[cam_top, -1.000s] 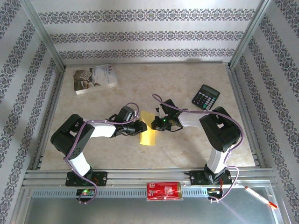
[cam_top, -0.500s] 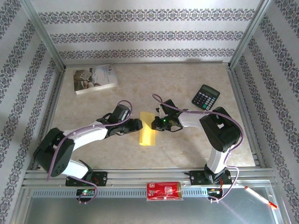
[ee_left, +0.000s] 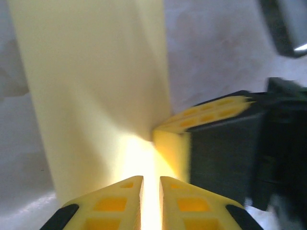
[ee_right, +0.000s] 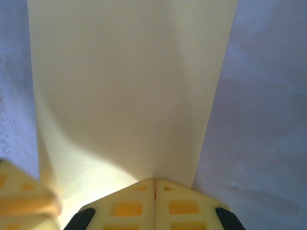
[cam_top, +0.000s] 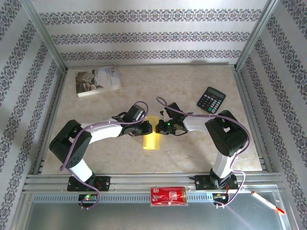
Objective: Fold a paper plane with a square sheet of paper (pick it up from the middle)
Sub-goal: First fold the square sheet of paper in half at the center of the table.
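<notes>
The overhead view is bright, sharp and evenly lit by soft diffuse light, with faint shadows under the arms [cam_top: 103, 133] on the table [cam_top: 192, 148] and slightly bowed frame posts [cam_top: 47, 40] at the edges. Both wrist views are soft, out of focus at close range. From the left wrist, the folded yellow paper [ee_left: 96, 86] flares into glare near the bottom and the right gripper [ee_left: 160, 134] is smeared. From the right wrist, the paper is brightest low down, and the table looks bluish.
</notes>
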You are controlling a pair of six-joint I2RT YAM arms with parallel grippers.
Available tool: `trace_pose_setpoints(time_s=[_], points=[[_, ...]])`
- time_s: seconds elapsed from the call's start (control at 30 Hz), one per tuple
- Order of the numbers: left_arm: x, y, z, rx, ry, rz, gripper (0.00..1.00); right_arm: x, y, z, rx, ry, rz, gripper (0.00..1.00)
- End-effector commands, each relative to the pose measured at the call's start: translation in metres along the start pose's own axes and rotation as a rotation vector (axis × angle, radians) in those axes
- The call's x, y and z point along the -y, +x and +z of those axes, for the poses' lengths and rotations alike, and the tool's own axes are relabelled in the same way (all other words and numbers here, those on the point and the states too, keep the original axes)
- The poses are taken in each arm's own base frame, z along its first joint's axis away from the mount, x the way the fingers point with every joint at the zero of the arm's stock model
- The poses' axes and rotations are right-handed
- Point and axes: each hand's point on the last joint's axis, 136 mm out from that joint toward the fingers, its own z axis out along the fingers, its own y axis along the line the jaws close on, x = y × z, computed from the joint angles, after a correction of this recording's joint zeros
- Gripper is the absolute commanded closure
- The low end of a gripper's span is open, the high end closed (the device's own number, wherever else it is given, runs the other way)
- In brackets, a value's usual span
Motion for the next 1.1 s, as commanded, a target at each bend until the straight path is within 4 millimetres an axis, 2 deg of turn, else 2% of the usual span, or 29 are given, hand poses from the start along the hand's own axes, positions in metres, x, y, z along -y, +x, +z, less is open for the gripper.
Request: trace_pose_setpoints(time_s=[0.0,0.1,0.17,0.23,0.37,0.43,0.67,0.83,0.9,0.97,1.07], points=[[-0.024,0.005,0.009,-0.015,-0.039,-0.007,0.84,0.068,0.043,0.015,-0.097,0.247,0.082,1.00],[-0.040,0.010,0.011,-0.015,-0.057,-0.038,0.84,0.070,0.044,0.015,-0.101,0.253,0.083,1.00],[-0.044,0.009,0.008,-0.008,-0.045,-0.053,0.84,0.071,0.045,0.015,-0.102,0.255,0.084,1.00],[-0.035,0.006,0.005,-0.011,-0.003,-0.046,0.82,0.071,0.045,0.014,-0.103,0.257,0.084,1.00],[-0.002,-0.011,-0.005,0.020,0.130,-0.033,0.77,0.071,0.045,0.012,-0.101,0.260,0.082,1.00],[0.003,-0.021,-0.008,0.040,0.151,-0.038,0.77,0.071,0.045,0.012,-0.099,0.260,0.085,1.00],[-0.009,-0.043,0.004,0.046,0.127,-0.056,0.78,0.072,0.046,0.012,-0.102,0.261,0.083,1.00],[-0.041,-0.045,0.019,0.035,0.059,-0.100,0.80,0.073,0.046,0.012,-0.106,0.263,0.084,1.00],[-0.052,-0.047,0.019,0.037,0.045,-0.122,0.80,0.074,0.047,0.012,-0.109,0.267,0.087,1.00],[-0.052,-0.053,0.013,0.057,0.060,-0.125,0.79,0.075,0.048,0.011,-0.109,0.268,0.087,1.00],[-0.033,-0.065,-0.001,0.088,0.115,-0.099,0.71,0.074,0.047,0.010,-0.107,0.269,0.086,1.00]])
